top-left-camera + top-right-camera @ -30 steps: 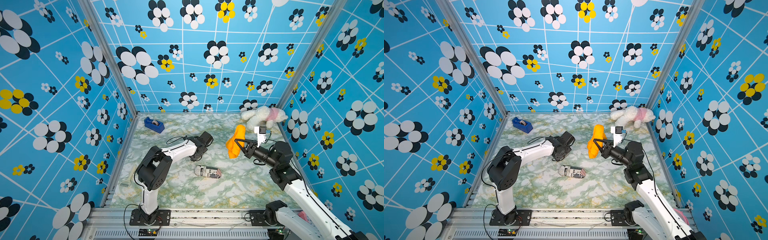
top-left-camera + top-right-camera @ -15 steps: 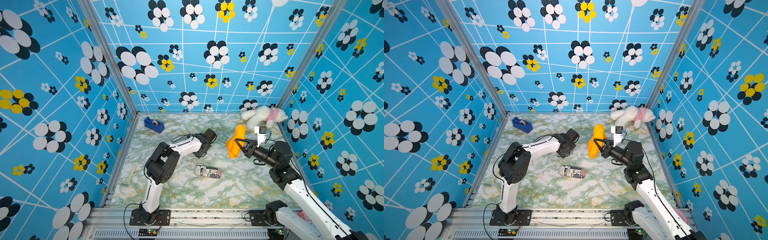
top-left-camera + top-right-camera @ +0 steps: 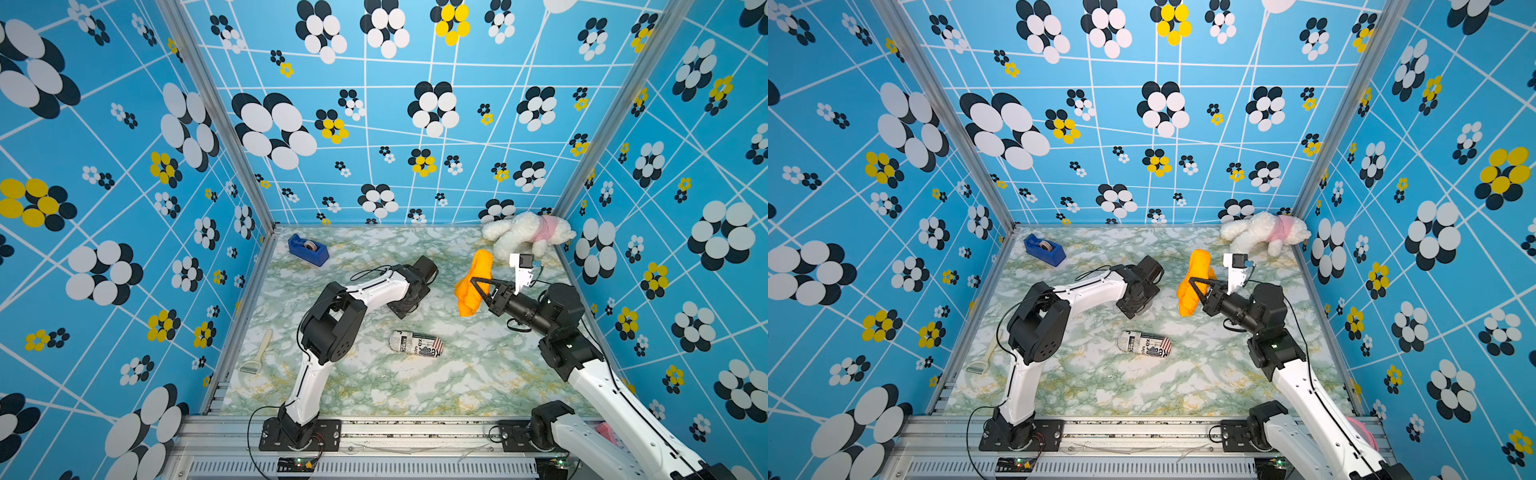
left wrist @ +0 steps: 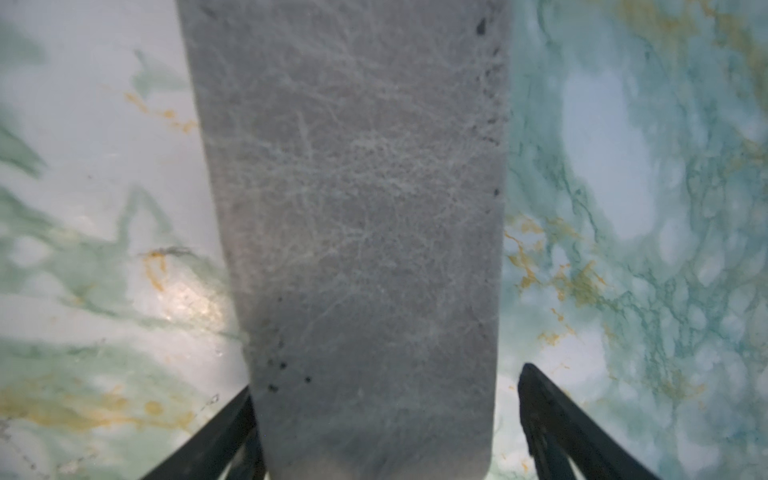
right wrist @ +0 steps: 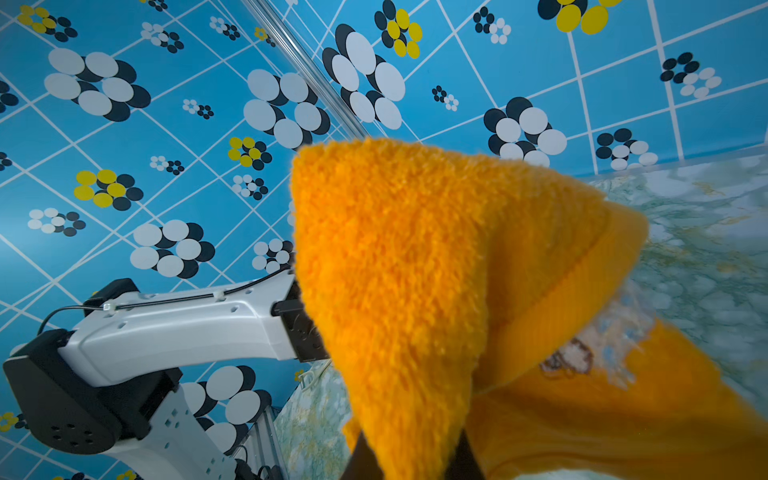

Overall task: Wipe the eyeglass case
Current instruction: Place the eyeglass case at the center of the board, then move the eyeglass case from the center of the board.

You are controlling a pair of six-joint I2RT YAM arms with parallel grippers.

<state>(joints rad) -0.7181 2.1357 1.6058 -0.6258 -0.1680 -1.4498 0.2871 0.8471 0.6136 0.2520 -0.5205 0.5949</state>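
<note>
1. Black fingers [image 4: 552, 419] of the left gripper [image 4: 386, 380] spread to either side of the grey eyeglass case [image 4: 353, 187]: a clear gap on one side, close against the edge or just touching on the other, nothing clamped.
2. Case flat on the marbled worktop [image 3: 415, 386], in the far half, roughly midway between the left and right edges, and under the left wrist.
3. A few dark specks [image 4: 282, 366] on the felt-like grey surface near its long edges; hard to tell dirt from stitch holes.
4. Right gripper [image 3: 478, 286] pinched tight on the orange cloth [image 3: 478, 259], lifted off the worktop toward the right edge, apart from the case.
5. Not done yet, by the look of it: cloth in hand, case laid out and not gripped.
6. No cloth-to-case contact at this moment; impossible to say from here whether any wiping is behind it.
7. Probably left: bringing the cloth across and rubbing it along the grey surface, perhaps with the case steadied.
8. Clear of both arms: newsprint-patterned pouch [image 3: 415, 343] near the middle, blue tape dispenser [image 3: 308, 249] by the far left corner, plush toy [image 3: 523, 235] in the far right corner.
</note>
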